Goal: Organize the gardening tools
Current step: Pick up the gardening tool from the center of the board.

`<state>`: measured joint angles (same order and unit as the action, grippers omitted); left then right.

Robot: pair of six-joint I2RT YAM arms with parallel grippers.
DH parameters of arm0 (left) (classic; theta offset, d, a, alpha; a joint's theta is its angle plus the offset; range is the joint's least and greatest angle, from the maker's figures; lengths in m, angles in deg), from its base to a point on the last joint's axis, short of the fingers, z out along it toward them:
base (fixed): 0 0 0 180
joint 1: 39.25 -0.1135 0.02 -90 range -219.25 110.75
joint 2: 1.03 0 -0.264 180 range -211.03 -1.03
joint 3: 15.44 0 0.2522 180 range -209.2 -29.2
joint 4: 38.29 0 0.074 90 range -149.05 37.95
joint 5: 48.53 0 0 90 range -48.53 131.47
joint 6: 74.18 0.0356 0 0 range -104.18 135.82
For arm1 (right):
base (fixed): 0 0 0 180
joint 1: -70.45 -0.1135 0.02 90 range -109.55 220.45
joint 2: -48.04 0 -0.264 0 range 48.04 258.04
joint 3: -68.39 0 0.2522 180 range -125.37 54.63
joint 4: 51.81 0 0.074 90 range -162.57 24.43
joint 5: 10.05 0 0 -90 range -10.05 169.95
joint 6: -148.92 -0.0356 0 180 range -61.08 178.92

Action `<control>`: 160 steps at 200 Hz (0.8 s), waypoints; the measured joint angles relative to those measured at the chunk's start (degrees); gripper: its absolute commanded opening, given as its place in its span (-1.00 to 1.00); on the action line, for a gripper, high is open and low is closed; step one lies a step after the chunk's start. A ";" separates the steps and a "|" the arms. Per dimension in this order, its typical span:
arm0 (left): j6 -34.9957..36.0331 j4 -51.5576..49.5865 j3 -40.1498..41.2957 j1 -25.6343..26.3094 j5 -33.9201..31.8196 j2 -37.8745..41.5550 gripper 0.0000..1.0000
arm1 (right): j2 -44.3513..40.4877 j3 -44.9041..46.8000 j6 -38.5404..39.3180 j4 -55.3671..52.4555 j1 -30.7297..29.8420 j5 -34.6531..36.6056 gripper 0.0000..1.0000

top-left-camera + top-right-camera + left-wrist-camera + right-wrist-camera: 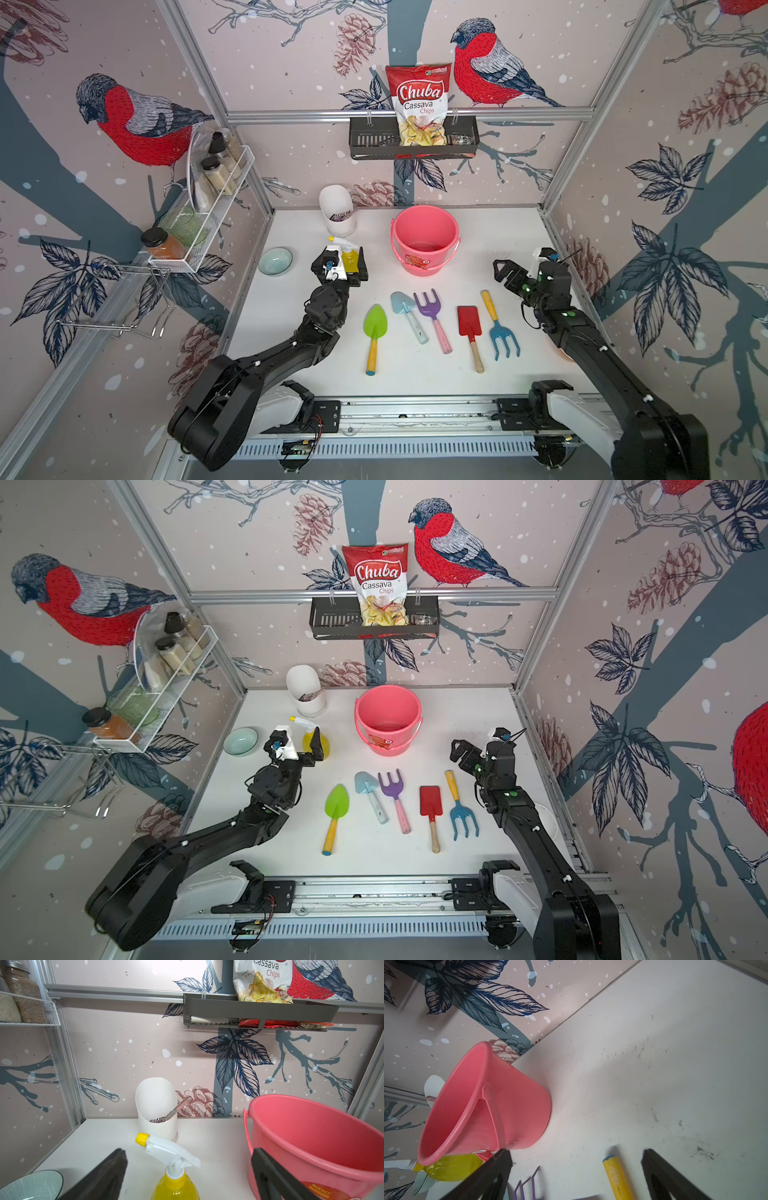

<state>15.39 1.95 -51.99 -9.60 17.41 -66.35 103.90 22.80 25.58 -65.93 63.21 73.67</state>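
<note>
A yellow spray bottle [350,261] [175,1186] with a white trigger stands upright left of the pink bucket [424,266]. My left gripper [346,258] [189,1153] is open and empty, in front of and above the bottle. A green shovel [375,324], a light-blue shovel [401,302], a purple fork [428,305], a red shovel [469,321] and a blue fork [505,337] lie in a row on the white table. At the right, my right gripper [502,268] [576,1153] hangs open and empty above the blue fork's yellow handle [615,1176].
A white utensil cup [337,208] stands at the back and a glass bowl [275,261] sits left of the bottle. A wire rack of jars [216,187] hangs on the left wall. On the back wall, a black shelf [374,143] holds a chips bag [417,99].
</note>
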 measured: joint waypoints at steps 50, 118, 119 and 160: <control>-7.02 -31.15 -8.57 1.79 6.19 4.20 0.94 | 0.07 -0.48 0.39 -6.25 -2.80 0.24 1.00; -14.69 -51.82 -16.83 2.71 21.73 -7.30 0.94 | 6.75 -3.41 0.17 -17.86 -9.60 7.28 1.00; -14.71 -51.93 -16.96 2.75 21.86 -7.48 0.94 | 6.95 -3.41 0.17 -18.08 -9.64 7.41 1.00; -14.75 -56.17 -20.44 5.70 27.47 -11.67 0.94 | 11.47 -3.37 0.44 -19.98 -9.92 9.14 0.93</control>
<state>0.64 -54.22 -72.42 -3.89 44.89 -78.03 115.38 19.43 26.02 -85.90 53.28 82.80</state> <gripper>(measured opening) 0.972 0.990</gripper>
